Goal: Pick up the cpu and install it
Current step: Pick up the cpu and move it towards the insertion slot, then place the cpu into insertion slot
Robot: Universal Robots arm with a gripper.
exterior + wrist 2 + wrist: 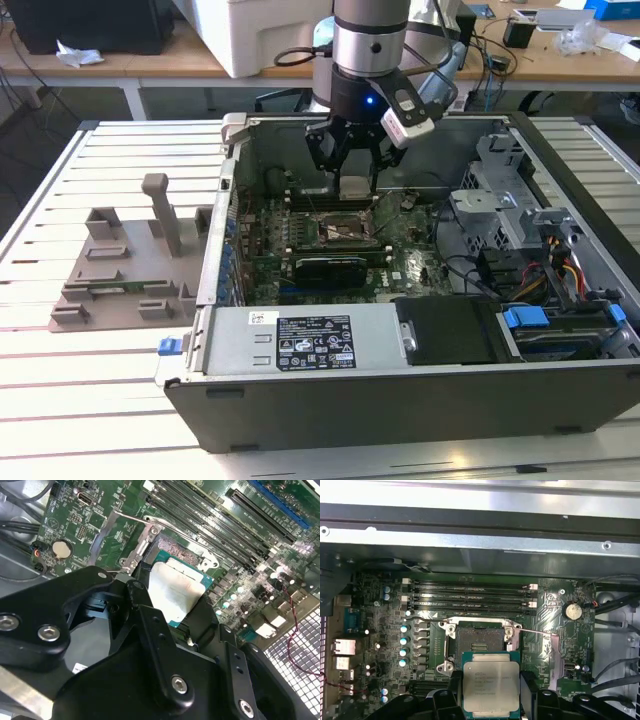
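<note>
Here, I am holding the hand [356,186] inside the open grey metal computer case [400,395], its black fingers [527,691] pinching the cpu [490,687] by two opposite edges. The cpu is a flat square with a dull, pale silver top and a green rim. It is hanging level above the green motherboard, at the near edge of the open socket [480,642]. A thin wire lever [535,630] is jutting out beside the socket's square metal frame, and long black memory slots [470,595] are running along its far side. The case walls are standing close around the arm. Outside, a grey plastic fixture plate [120,265] is sitting on the slatted white counter [90,400].
</note>
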